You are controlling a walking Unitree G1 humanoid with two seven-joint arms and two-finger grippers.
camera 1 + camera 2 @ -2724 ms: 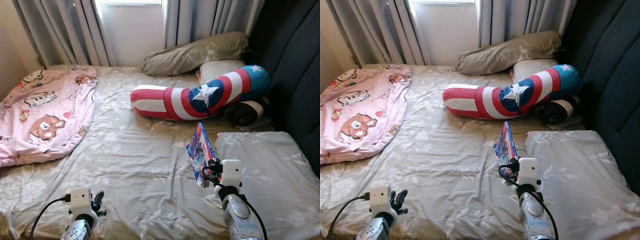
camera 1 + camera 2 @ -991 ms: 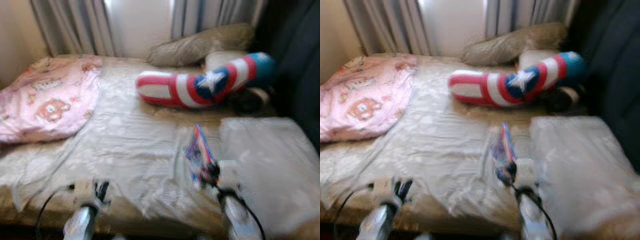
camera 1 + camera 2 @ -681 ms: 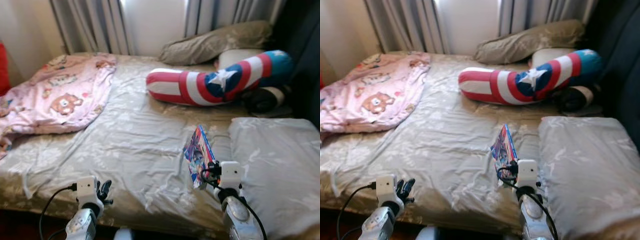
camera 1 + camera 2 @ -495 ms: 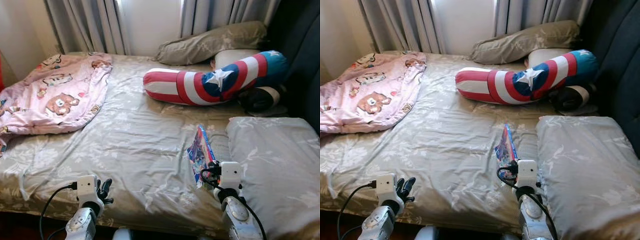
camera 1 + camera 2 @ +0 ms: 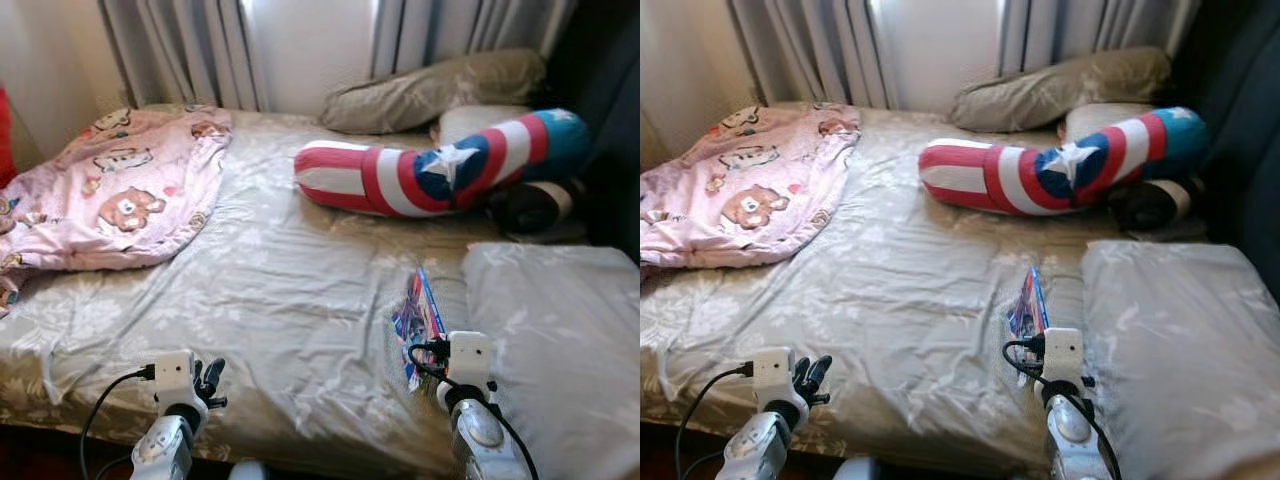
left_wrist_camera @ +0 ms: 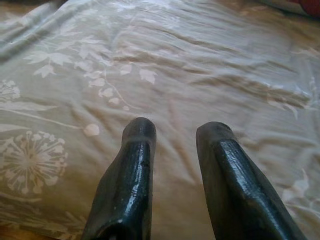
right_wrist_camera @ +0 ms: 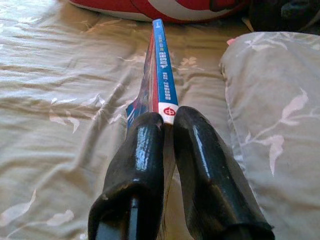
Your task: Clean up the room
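Observation:
A thin colourful book (image 5: 418, 315) with a blue spine (image 7: 161, 70) stands on edge above the bed, and my right gripper (image 7: 166, 120) is shut on its near end. It hovers over the beige floral sheet (image 5: 270, 290), just left of a grey pillow (image 5: 560, 330). My left gripper (image 6: 172, 132) hangs open over the sheet near the bed's front edge, holding nothing; in the head view the left gripper (image 5: 207, 378) sits low on the left.
A pink bear-print blanket (image 5: 110, 190) lies at the bed's left. A red, white and blue star bolster (image 5: 440, 175) and an olive pillow (image 5: 430, 90) lie at the back. A dark headboard (image 5: 1240, 130) rises at right. Curtains (image 5: 190, 50) hang behind.
The whole picture has shifted and pulled back from the bed, so the camera moved. The book now appears more edge-on and slightly lower in my right gripper. My left gripper has come down a little.

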